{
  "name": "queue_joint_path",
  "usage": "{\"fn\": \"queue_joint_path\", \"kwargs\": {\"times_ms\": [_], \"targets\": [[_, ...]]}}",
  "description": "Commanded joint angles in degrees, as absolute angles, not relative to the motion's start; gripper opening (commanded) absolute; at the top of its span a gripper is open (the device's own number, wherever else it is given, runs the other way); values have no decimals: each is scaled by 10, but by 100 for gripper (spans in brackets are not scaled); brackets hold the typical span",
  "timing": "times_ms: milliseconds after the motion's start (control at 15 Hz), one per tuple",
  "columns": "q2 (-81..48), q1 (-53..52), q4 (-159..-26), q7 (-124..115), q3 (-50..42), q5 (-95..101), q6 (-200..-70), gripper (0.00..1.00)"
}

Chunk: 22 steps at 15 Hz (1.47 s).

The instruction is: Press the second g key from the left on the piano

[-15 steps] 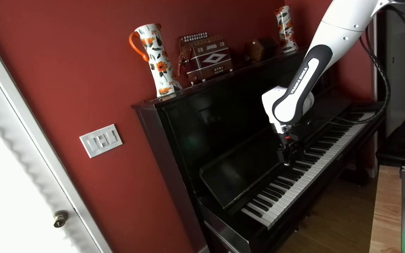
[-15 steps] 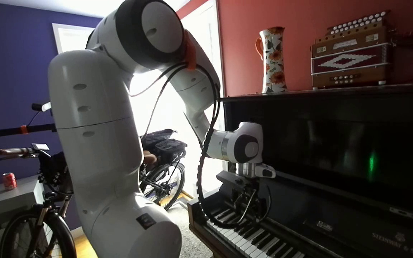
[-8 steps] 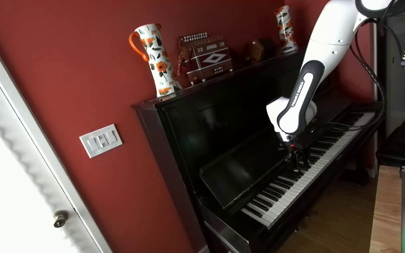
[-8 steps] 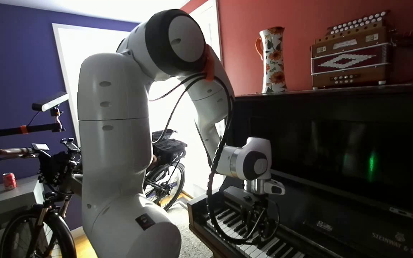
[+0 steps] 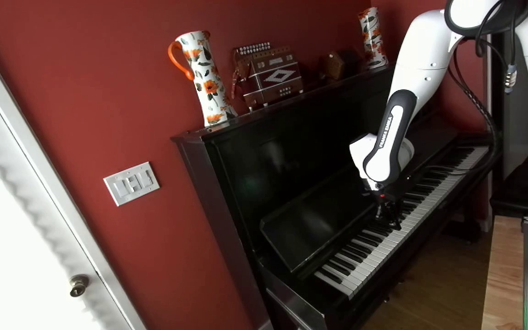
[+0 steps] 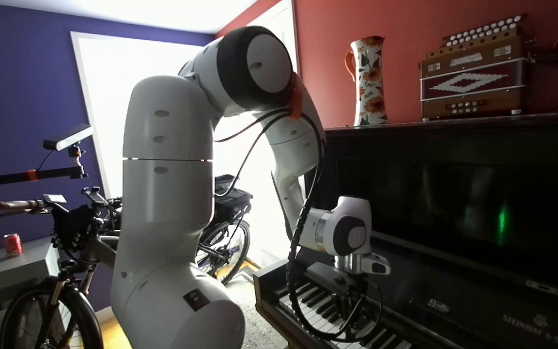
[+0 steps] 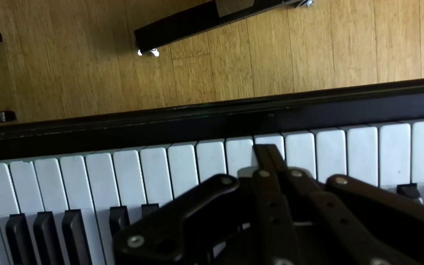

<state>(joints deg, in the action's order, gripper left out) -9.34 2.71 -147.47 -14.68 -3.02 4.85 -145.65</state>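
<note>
The glossy black piano (image 5: 245, 188) stands against the red wall in both exterior views, its row of white and black keys exposed. In the wrist view, white keys (image 7: 155, 173) cross the picture with black keys below them. My gripper (image 7: 265, 146) is shut with nothing between its fingers. Its tips overlap the front part of a white key (image 7: 278, 142); whether they touch it I cannot tell. No marking shows which is the second g key. In an exterior view, the gripper (image 5: 397, 226) points down at the keyboard's middle stretch.
On the piano top stand a flowered pitcher (image 5: 204, 78), an accordion (image 5: 275, 75) and a flowered vase (image 5: 373, 39). A folded music ledge (image 5: 310, 229) rises behind the keys. Black cables (image 6: 291, 276) loop beside the wrist. A bench leg (image 7: 182, 29) lies beyond the keyboard's edge.
My gripper has come down toward the keys, drifting rightward in both exterior views. Its fingers, apart before, have come together.
</note>
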Motion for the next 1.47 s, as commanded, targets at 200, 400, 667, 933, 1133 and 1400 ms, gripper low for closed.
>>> {"fn": "queue_joint_path", "kwargs": {"times_ms": [200,400,667,933,1133,1400], "targets": [[-134,21,-1461,-134,-41,51,-1495,0],[-144,19,-1460,-134,-45,54,-1507,0],[-156,18,-1458,-132,-50,54,-1522,0],[-165,16,-1459,-130,-57,57,-1538,0],[-171,16,-1459,-127,-60,54,-1548,0],[-179,15,-1458,-121,-60,50,-1557,0]]}}
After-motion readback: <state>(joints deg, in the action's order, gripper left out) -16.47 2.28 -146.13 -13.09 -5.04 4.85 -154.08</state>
